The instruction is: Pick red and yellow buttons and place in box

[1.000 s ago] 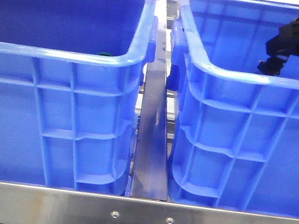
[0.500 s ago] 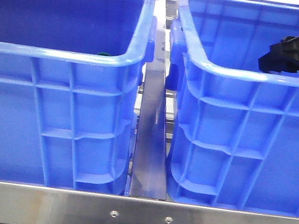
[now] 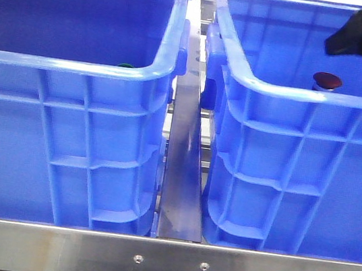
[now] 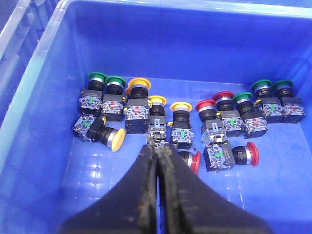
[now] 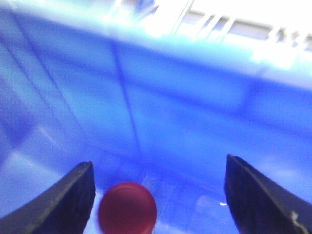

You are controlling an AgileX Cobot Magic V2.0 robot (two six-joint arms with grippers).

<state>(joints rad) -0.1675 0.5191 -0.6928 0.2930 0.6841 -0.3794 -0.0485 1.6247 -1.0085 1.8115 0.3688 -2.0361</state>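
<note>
In the front view a dark red button (image 3: 327, 80) stands upright inside the right blue box (image 3: 290, 90), just behind its near rim. My right gripper (image 3: 359, 36) is above it, open and empty. In the right wrist view the red cap (image 5: 127, 207) lies below my open right gripper (image 5: 157, 170), apart from both fingers. My left gripper (image 4: 157, 146) is shut and empty, over several red, yellow and green buttons in the left crate (image 4: 29, 122). A yellow button (image 4: 117, 139) and a red button (image 4: 195, 161) lie on their sides beside its tips.
The left crate (image 3: 75, 66) and the right box stand side by side with a metal rail (image 3: 181, 176) between them. A green cap (image 3: 124, 66) peeks over the left crate's near rim. More blue crates stand behind. A metal frame bar (image 3: 169, 263) runs along the front.
My right gripper has opened and risen out of the right box. The red button it carried now stands on the box floor.
</note>
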